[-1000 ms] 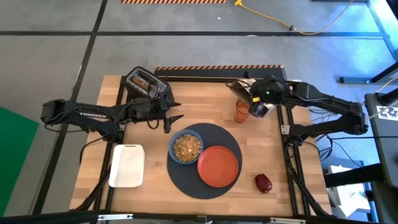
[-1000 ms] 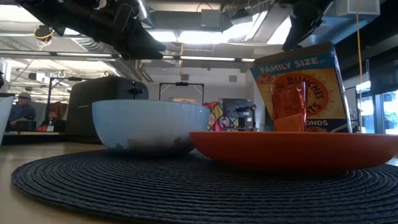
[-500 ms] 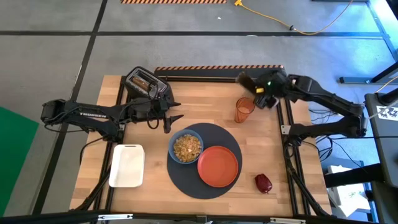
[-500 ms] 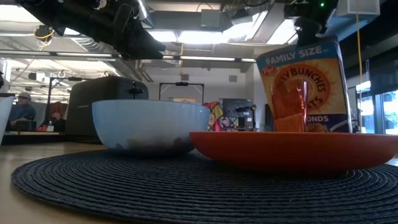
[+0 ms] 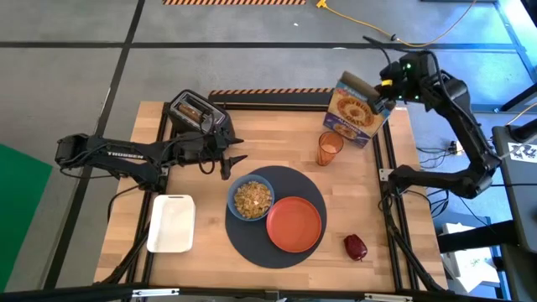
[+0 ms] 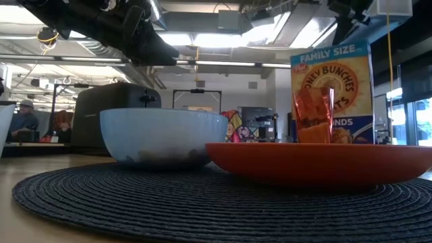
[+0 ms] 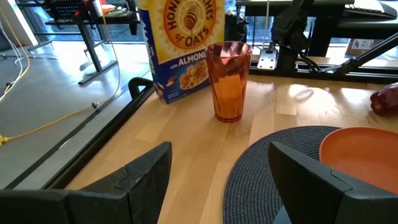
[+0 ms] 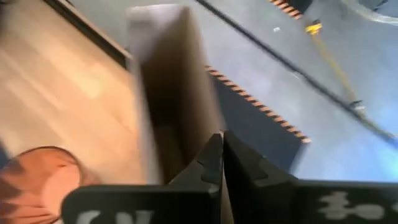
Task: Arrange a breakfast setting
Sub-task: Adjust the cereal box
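Observation:
The dark-grey mat [image 5: 250,242] lies mid-table and bears the blue bowl [image 5: 251,199], which holds cereal, and the orange plate [image 5: 294,224]. The translucent orange cup [image 5: 329,148] stands on the wood beyond the mat. The dark-red fruit [image 5: 355,247] lies to the mat's right. My right gripper [image 5: 387,91] is shut and empty by a cereal box [image 5: 356,117] that stands upright behind the cup at the table's far right. My left gripper [image 5: 232,159] is open and empty, left of the bowl. A toast slice sits in the toaster. My right gripper's shut fingers are by the box's open top, at the box's right end. The fingers come from above. The box stands upright below them, and in the left wrist view its bottom [image 7: 180,93] seems to be on the table.
A dark toaster [image 5: 195,111] stands at the far left of the table. A white rectangular dish [image 5: 172,223] lies at the near left. Metal frame rails [image 5: 388,168] run along the table's right side.
My right gripper has gone up and toward the table's far right corner. The box, tilted near the cup a second ago, has turned upright and now stands behind the cup.

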